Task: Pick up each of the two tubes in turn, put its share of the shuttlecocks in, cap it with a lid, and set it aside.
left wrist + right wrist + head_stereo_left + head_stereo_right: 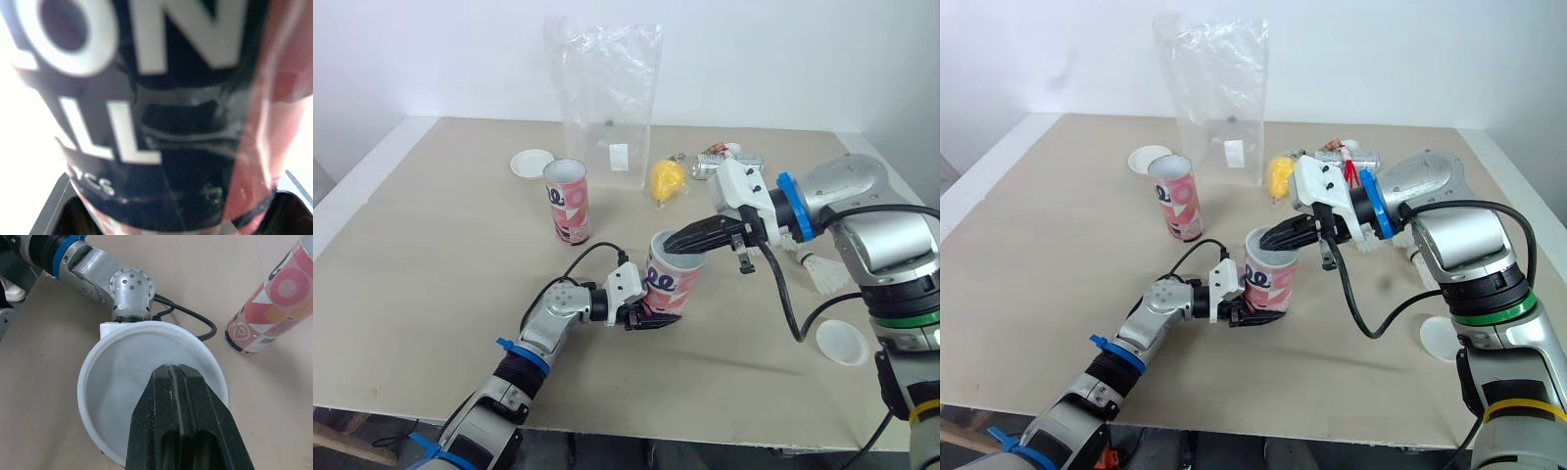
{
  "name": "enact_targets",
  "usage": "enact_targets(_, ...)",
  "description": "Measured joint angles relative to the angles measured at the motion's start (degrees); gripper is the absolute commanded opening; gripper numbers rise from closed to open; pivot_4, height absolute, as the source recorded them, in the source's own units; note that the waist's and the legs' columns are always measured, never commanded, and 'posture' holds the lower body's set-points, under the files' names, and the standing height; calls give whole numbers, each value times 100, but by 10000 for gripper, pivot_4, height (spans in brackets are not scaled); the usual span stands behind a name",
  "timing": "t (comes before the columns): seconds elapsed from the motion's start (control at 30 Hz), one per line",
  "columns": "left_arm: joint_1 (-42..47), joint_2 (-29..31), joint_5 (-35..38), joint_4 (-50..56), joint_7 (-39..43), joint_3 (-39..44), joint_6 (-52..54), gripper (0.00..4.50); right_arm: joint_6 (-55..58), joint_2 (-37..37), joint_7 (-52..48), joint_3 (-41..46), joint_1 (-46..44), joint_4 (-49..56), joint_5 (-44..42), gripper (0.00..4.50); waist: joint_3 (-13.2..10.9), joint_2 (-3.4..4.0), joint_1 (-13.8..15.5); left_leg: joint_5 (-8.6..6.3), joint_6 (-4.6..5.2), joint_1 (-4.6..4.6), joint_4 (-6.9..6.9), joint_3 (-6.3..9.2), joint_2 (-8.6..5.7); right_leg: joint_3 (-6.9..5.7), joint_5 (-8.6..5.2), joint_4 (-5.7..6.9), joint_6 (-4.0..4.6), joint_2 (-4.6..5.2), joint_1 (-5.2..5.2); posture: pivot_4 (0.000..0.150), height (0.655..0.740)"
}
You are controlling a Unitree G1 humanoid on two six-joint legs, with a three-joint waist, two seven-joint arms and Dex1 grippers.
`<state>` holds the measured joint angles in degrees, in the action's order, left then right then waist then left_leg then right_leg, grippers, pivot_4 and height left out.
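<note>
Tube [672,277] mid-counter, open mouth up, leaning a little. My left gripper [656,320] pinches it low, near the base, one finger on each side. That grip leaves the mouth free for loading from above. I cannot tell whether the base touches the counter [431,255] or hangs just off it.

My right gripper [674,245] comes in from the right with its fingers pressed together and nothing between them. The tips sit over or in the tube's mouth. From the right wrist view, what I can see of the inside looks bare and white, though my own fingers hide part of it. Judgement: this tube is at the filling step, with no lid on and no share in it that I can confirm.

Second tube [568,201] stands upright on the far left, well apart and uncapped, so it waits its turn.

White shuttlecock [819,271] lies on the right, beneath my right arm. Smooth, rounded yellow thing in clear wrap lies on the far side beside the plastic bag [607,98]. The bag stands upright at the far edge. The shuttlecock is within my right arm's reach, which suits the left arm holding and the right arm feeding.

Lid [532,163] lies flat on the far left near the second tube. Other lid [842,342] lies near right, close to my right arm, handy for capping the held tube.

Risk: with the grip so low, the tube could tip if I press on the rim.
</note>
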<state>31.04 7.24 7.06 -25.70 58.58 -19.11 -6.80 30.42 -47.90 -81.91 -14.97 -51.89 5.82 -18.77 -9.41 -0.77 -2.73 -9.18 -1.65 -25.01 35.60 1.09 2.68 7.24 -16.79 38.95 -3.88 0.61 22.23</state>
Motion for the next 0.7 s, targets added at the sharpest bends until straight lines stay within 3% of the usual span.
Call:
enact_targets(0.27, -1, 7, 4, 9, -43, -5, 89, 29360, -728, 9, -165, -155, -92, -31, 446, 106, 3, -5, -2, -1, -2, 23, -5, -1, 0, 1, -2, -2, 4, 0, -1, 1500, 7400)
enact_targets(0.7, -2, 32, 65, -17, -67, 9, 321, 29360, -1516, 78, -187, -439, -202, 70, 1290, 106, 67, -74, -5, -11, -18, 59, -22, -2, 6, 1, -10, -3, 21, 2, -18, 1500, 7400)
